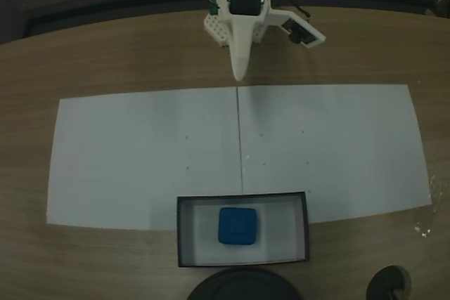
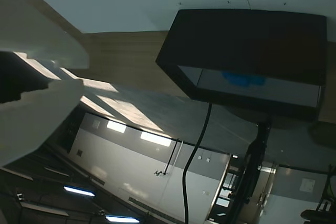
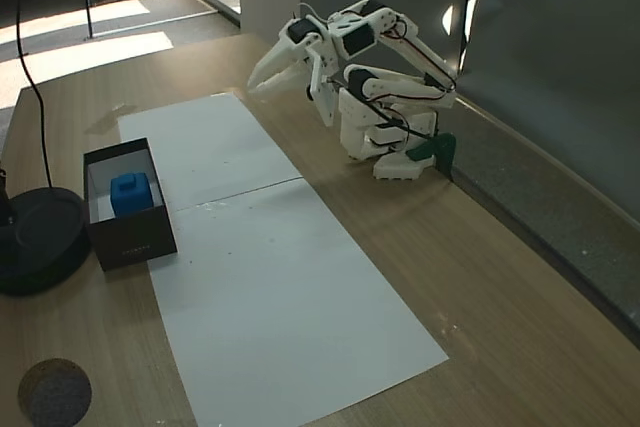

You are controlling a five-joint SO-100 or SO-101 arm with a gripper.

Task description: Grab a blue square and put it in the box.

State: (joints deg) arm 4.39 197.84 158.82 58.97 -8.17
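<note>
White arm (image 3: 375, 97) folded back — fingers (image 3: 262, 75) seemingly closed, empty; blue square (image 1: 238, 225) in box (image 1: 185, 233).

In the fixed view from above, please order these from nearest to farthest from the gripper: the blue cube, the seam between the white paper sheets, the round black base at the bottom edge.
Measured from the white gripper at the top:
1. Seam between the white paper sheets, directly below the tip.
2. Small bright-blue cube, lower down, inside the black-walled box.
3. Round black base, at the bottom edge, beyond the box.
</note>
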